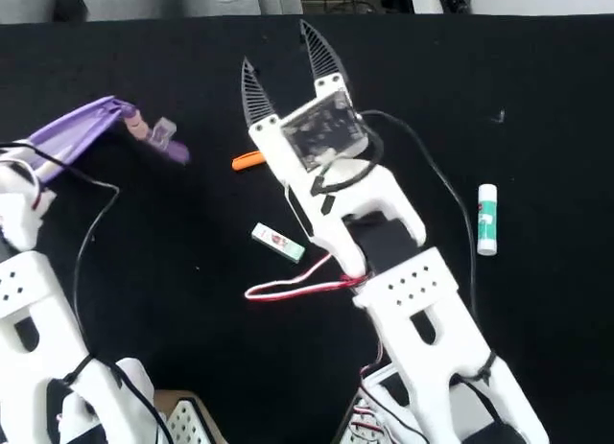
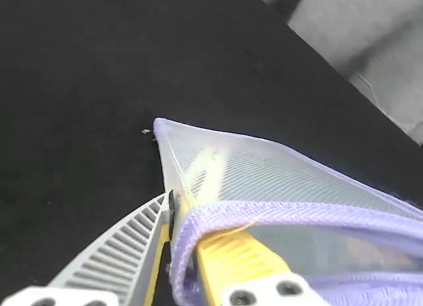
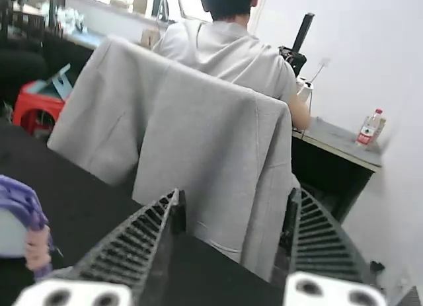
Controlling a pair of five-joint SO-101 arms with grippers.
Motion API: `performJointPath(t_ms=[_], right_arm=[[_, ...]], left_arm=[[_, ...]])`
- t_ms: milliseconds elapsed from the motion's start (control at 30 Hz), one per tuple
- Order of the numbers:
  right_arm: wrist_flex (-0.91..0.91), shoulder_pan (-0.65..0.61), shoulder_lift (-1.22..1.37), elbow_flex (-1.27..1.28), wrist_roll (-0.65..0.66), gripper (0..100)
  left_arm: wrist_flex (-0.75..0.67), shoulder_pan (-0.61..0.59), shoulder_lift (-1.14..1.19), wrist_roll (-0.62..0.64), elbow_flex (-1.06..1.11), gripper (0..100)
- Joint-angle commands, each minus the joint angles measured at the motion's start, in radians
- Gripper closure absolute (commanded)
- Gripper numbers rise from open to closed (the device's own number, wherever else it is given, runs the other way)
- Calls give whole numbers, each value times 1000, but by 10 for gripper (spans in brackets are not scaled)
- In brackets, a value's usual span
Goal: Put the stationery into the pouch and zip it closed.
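Three pieces lie on the tabletop [image 1: 537, 99]: pen [image 1: 247, 159], eraser [image 1: 278, 243], glue stick [image 1: 487, 219]. My left gripper [image 2: 182, 213] pinches the pouch [image 2: 277, 180] rim, lifting its mouth for loading, I judge. My right gripper [image 1: 278, 46] hangs wide, empty, near the pen.

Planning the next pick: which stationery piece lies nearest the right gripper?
The small orange piece beside the right gripper; the green-white eraser and white glue stick lie farther off.

Pouch [image 1: 77, 132] lies left, eraser [image 1: 278, 243] between, glue stick [image 1: 487, 219] right.
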Motion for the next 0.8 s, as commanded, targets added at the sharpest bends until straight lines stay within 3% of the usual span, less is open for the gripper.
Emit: performJointPath(t_ms=[0,133,333,767], right_arm=[[72,14,97,-134,87,756],[153,14,289,-266,146,756],[311,14,575,-464,347,756],[847,14,1082,-1003,651,756]], left_arm=[[-54,-38,-18,9,2,971],[-52,-38,-20,11,5,971],[-55,-38,-20,12,12,971],[-52,-36,-20,12,13,971]])
